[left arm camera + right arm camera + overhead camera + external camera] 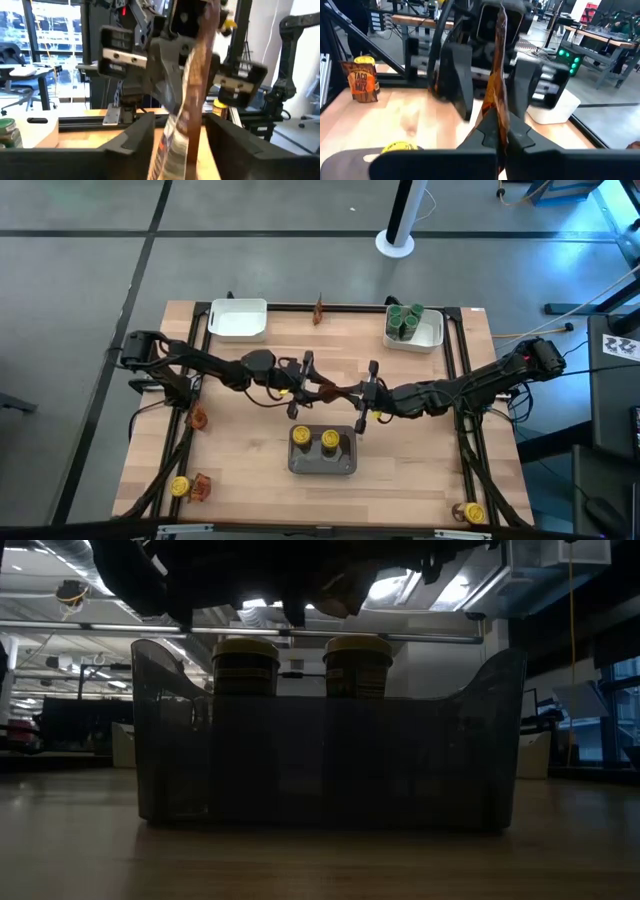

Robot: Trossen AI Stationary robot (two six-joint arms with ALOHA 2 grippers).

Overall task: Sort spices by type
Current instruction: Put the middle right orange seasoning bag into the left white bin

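A crinkly reddish-orange packet (336, 390) hangs in the air between my two grippers, above the table's middle. My right gripper (499, 139) is shut on it. My left gripper (182, 142) faces it from the table's left and is open, with one finger on each side of the packet's other end (192, 85); they do not appear to touch it. Just nearer, a grey tray (322, 464) holds two yellow-lidded jars (299, 437). A white tray (430, 337) at the far right holds green-lidded jars (405, 318). My right gripper pinches the packet's right-hand end (498, 117) between its two fingers. The fingers lie level and come from the table's right. The packet stands on edge, lifted clear of the table, and reaches out toward my left gripper.
An empty white tray (238, 320) stands at the far left. Loose packets lie at the far edge (318, 308), at the left (197, 418) and near left (204, 487). Yellow-lidded jars stand at the near left (180, 487) and near right (473, 511).
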